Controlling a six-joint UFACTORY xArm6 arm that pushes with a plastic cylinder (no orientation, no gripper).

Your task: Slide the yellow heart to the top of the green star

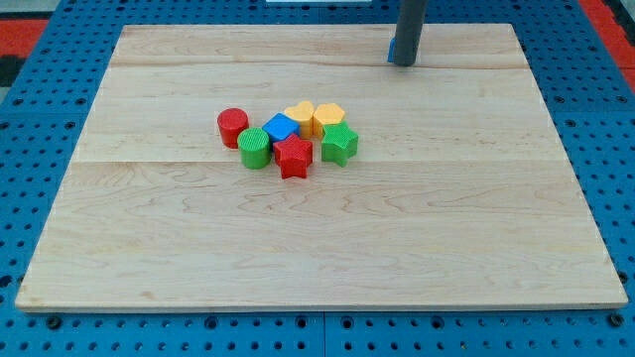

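Hovering near the board's (556,178) top edge, my tip (403,62) touches nothing; approach is pending. Yellow heart (300,115) sits mid-cluster, up-left of green star (339,144), needing a rightward nudge.

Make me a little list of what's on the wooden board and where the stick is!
board: wooden table top
my tip: near the view's top, partly covering a blue triangle block
cluster: seven blocks bunched together, left of centre
red cylinder: cluster's left end
green cylinder
blue block
red star: nearest the view's bottom
yellow heart
yellow block, shape unclear
green star: cluster's right end
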